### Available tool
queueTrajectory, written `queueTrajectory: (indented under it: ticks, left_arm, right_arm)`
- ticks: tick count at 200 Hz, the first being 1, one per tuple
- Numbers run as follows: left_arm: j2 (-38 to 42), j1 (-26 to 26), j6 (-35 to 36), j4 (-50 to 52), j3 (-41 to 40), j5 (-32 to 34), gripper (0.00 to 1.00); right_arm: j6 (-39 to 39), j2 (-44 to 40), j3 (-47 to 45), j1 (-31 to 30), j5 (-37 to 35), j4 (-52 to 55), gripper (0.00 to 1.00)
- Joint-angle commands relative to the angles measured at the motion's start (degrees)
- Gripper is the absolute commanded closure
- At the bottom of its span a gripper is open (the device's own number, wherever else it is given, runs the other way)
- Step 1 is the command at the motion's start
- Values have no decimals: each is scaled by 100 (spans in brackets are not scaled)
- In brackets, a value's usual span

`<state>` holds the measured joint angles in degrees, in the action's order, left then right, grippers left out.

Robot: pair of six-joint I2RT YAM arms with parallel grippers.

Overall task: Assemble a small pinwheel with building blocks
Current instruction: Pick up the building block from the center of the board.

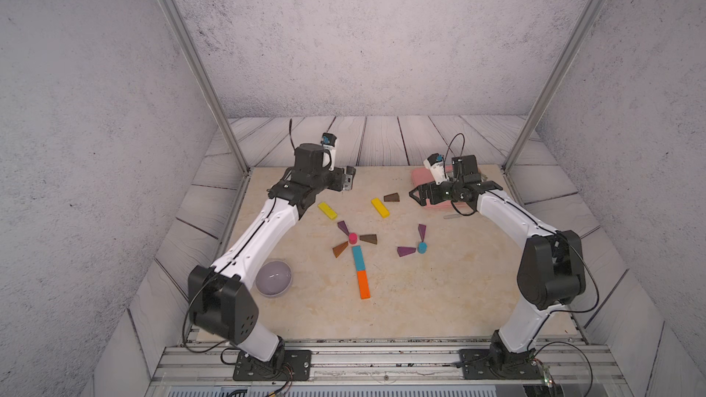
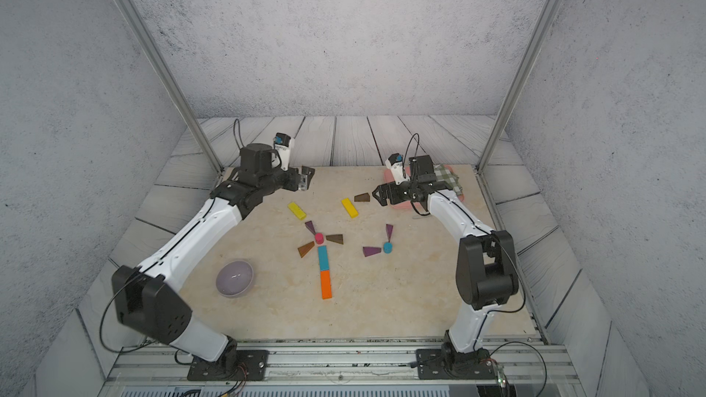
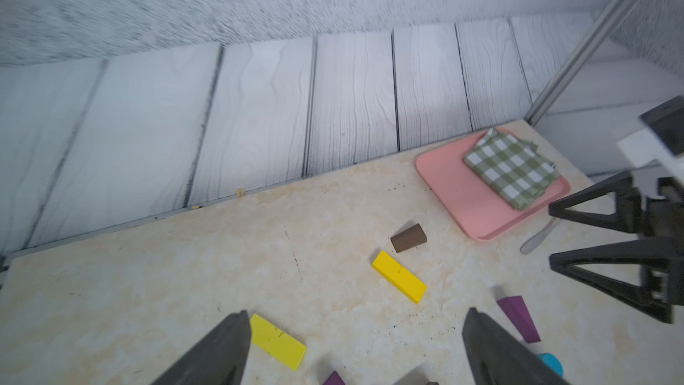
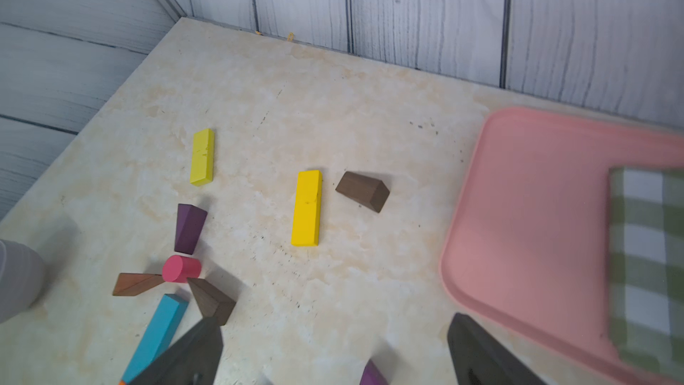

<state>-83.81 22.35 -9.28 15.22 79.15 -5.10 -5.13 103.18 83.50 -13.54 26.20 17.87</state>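
Beige tabletop [image 1: 420,299] is strewn with blocks [image 1: 359,257], and the loose brown wedge [image 1: 391,197] is found just ahead of the right gripper [image 1: 414,196], jaws spread wide and empty, thick end toward it, while the likewise spread, empty left gripper [image 1: 349,178] is placed farther off.

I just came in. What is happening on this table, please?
Two arms are assembling pinwheels. The left gripper and right gripper are open and empty, toward the far side. A pink cylinder has three wedges around it and a stem of teal bar and orange bar. A blue cylinder has only two purple wedges. Two yellow bars and a dark wedge lie loose.
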Motion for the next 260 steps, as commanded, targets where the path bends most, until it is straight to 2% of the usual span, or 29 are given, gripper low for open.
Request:
queueTrajectory:
  ticks: [1, 17, 44, 71, 113, 178, 224, 260]
  left_arm:
    - [430, -35, -933, 224, -904, 837, 4]
    - [844, -74, -1411, 546, -1400, 1316, 4]
    - [1258, -90, -1836, 848, -1954, 1531, 4]
    - [1607, -101, -1942, 1121, -2209, 1533, 4]
    - [2104, -106, -2257, 889, -3005, 1157, 4]
    - [2572, -100, -2221, 1014, -3636, 1077, 4]
    - [2607, -99, -2046, 904, -3697, 891, 4]
    - [2543, -99, -2018, 860, -3695, 791, 4]
  right_arm:
    - [-1458, 463, 179, -138, 402, -32, 1]
    - [-1895, 758, 258, -162, 536, -173, 1]
    - [-2443, 1399, 963, -168, 545, 470, 1]
    - [-2942, 1861, 1476, -164, 340, 1056, 1]
    - [-3324, 2412, 2021, -164, 95, 1491, 1]
    - [-3693, 3237, 3036, -166, -28, 2330, 1]
    - [-4027, 3846, 3900, -157, 36, 3166, 3]
    - [-4088, 4043, 4089, -116, 69, 3106, 4]
